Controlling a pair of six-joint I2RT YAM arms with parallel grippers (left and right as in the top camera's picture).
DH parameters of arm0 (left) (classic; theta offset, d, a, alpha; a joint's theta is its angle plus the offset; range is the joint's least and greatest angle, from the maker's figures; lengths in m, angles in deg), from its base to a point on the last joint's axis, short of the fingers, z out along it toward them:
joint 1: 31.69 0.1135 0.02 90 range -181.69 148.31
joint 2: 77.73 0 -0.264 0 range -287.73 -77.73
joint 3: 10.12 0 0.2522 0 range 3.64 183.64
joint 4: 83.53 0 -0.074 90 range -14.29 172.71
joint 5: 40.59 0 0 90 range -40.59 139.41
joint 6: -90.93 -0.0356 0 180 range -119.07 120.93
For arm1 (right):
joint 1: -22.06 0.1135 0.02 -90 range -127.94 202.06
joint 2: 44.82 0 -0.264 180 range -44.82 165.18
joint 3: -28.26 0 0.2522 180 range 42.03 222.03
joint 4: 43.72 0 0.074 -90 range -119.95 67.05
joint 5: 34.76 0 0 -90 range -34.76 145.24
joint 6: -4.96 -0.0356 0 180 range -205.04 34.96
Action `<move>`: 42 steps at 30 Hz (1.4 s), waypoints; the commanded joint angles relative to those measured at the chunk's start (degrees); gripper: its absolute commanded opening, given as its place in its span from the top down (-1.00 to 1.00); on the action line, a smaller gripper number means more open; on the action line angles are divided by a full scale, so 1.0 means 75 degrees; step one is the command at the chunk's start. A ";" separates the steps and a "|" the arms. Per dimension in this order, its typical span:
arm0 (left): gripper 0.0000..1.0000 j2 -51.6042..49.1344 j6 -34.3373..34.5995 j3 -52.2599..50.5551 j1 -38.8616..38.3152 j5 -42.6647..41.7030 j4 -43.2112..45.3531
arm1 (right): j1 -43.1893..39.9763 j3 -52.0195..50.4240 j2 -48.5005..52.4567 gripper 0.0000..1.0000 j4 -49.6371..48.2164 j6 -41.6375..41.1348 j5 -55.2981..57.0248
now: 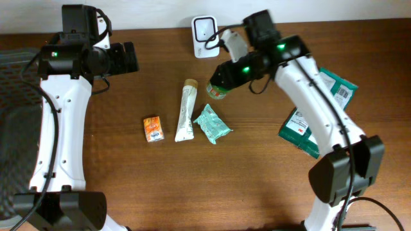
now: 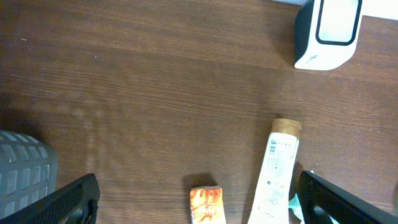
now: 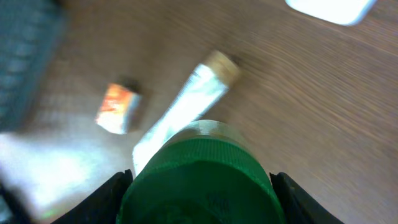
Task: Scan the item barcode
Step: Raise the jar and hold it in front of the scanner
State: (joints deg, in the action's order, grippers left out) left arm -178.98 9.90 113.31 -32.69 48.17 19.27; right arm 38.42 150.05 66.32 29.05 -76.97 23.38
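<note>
You see the right pincer [image 3: 202, 186] closed on the green-capped jar [image 3: 199, 177], which it holds over the counter [image 1: 257, 186] near the scanner [image 1: 204, 29] and just beside the tube [image 1: 186, 110], while the left pincer [image 2: 202, 200] stands wide open, well apart from them.

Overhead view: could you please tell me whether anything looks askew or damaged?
Nothing is spilled or broken. The teal packet looks crumpled, and the green packs lie overlapped and skewed, partly beneath the right arm.
</note>
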 commanded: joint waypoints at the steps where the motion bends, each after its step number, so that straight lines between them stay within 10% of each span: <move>1: -0.98 -0.0003 -0.0044 0.0012 0.0006 0.0026 0.0015 | -0.0548 0.0140 -0.0181 -0.04 0.0198 0.1504 -0.3768; 8: -0.98 -0.0003 -0.0044 0.0015 0.0006 0.0026 0.0012 | -0.0589 0.0140 -0.0172 -0.04 0.0073 0.1492 -0.3159; 20: -0.98 -0.0003 -0.0044 0.0015 0.0006 0.0026 0.0015 | 0.0726 0.0096 0.0676 -0.04 -0.3179 0.2133 0.3582; 42: -0.98 -0.0003 -0.0044 0.0012 0.0006 0.0026 0.0012 | 0.0551 0.0096 0.3185 0.06 -0.9999 0.7909 0.4086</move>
State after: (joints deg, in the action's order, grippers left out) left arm -178.98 9.90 113.31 -32.69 48.19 19.27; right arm 42.81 149.81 88.94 -43.32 -24.71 53.13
